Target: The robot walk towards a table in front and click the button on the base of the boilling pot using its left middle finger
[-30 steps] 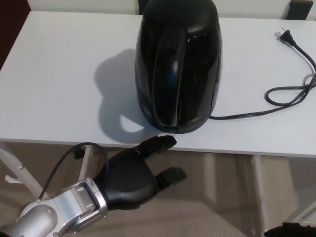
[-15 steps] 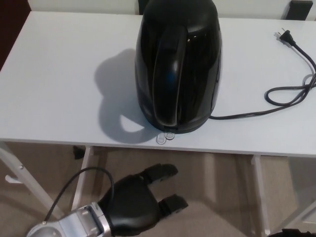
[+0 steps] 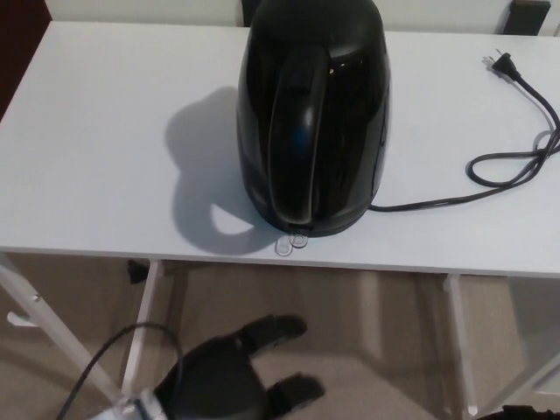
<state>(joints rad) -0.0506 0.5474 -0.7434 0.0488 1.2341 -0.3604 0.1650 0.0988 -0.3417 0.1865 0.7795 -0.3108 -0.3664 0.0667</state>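
A black boiling pot (image 3: 313,114) stands on the white table (image 3: 105,131), its handle facing me. The small clear button (image 3: 295,240) sticks out from its base at the table's front edge. My left hand (image 3: 234,376) hangs low at the bottom of the head view, well below the table edge and to the left of the button. Its fingers (image 3: 276,329) are spread apart and hold nothing. Only a dark sliver shows at the bottom right corner, too little to tell as my right hand.
A black power cord (image 3: 507,166) loops across the right side of the table and ends in an unplugged plug (image 3: 500,63). White table legs (image 3: 459,341) stand over the beige carpet below.
My left hand has drawn back and down from the button, from touching it at the table edge to low near the bottom of the picture. The pot has not moved.
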